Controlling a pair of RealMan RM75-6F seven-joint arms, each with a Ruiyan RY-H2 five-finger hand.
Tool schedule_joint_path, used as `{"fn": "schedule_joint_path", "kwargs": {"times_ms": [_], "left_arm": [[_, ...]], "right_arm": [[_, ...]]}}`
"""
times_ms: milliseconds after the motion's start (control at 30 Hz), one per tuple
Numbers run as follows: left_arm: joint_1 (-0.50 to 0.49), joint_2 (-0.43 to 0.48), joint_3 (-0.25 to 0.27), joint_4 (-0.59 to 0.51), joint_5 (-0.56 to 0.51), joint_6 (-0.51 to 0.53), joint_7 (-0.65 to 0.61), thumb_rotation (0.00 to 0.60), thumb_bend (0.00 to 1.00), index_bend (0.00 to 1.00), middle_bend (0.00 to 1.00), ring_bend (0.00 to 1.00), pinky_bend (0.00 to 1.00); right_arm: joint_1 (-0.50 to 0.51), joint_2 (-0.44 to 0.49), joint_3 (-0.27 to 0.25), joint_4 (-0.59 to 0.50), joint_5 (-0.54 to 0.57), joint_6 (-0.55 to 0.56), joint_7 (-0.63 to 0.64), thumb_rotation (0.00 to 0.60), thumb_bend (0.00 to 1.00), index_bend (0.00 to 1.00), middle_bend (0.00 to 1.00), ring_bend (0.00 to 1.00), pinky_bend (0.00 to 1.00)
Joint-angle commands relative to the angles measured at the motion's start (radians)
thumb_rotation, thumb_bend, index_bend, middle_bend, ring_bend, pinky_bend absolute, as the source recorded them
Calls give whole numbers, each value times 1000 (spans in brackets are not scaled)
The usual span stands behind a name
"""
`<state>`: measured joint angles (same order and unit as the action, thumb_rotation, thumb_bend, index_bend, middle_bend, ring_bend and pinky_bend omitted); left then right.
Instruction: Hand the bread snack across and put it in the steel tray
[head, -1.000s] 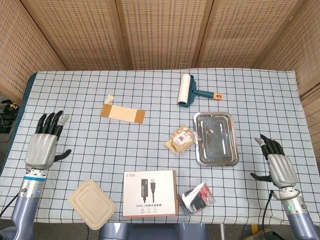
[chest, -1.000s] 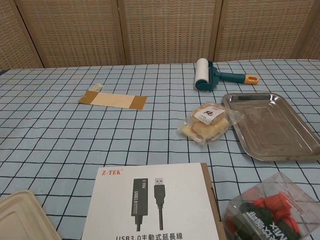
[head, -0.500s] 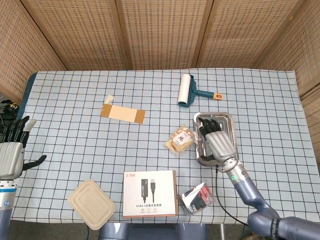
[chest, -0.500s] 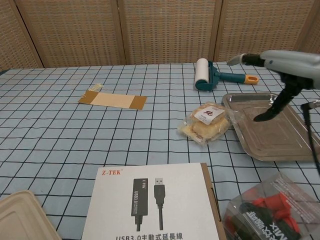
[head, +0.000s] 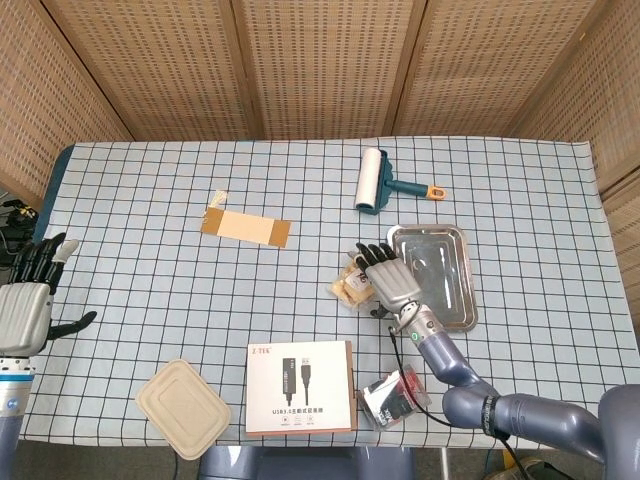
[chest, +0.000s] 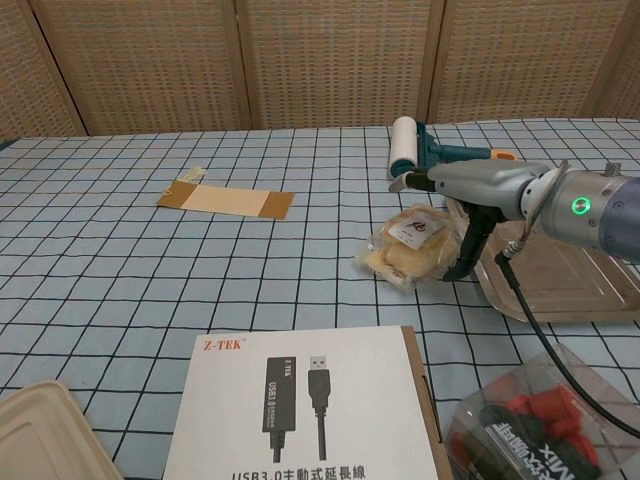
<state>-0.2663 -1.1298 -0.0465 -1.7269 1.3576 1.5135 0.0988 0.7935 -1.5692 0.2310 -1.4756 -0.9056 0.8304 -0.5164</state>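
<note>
Just left of the shiny rectangular steel tray (head: 455, 305) on the checked tabletop (head: 200, 160): clear-wrapped pale bread snack (head: 352, 282), flat on the cloth, close beside the tray's rim. Above the snack's tray-side edge: right hand (head: 392, 284), fingers (chest: 466, 243) spread and pointing nearly level over the wrapper, thumb down beside it, holding nothing; contact with the wrapper impossible to tell. Far left of the tray, at the tabletop's edge: left hand (head: 24, 305), fingers apart, empty. Beyond the tray: white lint roller with teal handle (head: 385, 186).

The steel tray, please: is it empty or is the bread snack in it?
Empty: the steel tray holds nothing; the bread snack lies beside it on the cloth.
</note>
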Motion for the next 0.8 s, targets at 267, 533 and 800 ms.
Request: {"fn": "schedule_joint_path", "kwargs": {"times_ms": [267, 533, 800], "left_arm": [[8, -7, -24, 4, -5, -18, -2, 600, 92, 0, 0, 0, 0], [19, -15, -43, 10, 1, -19, -14, 600, 93, 0, 0, 0, 0], [26, -17, -52, 12, 10, -25, -25, 600, 95, 0, 0, 0, 0]], "right_arm": [[46, -70, -20, 116, 28, -41, 32, 600, 99, 150, 0, 0, 0], [55, -156, -34, 229, -26, -11, 78, 600, 127, 452, 227, 143, 256], [44, -146, -26, 193, -94, 60, 101, 600, 142, 595, 394, 320, 492]]}}
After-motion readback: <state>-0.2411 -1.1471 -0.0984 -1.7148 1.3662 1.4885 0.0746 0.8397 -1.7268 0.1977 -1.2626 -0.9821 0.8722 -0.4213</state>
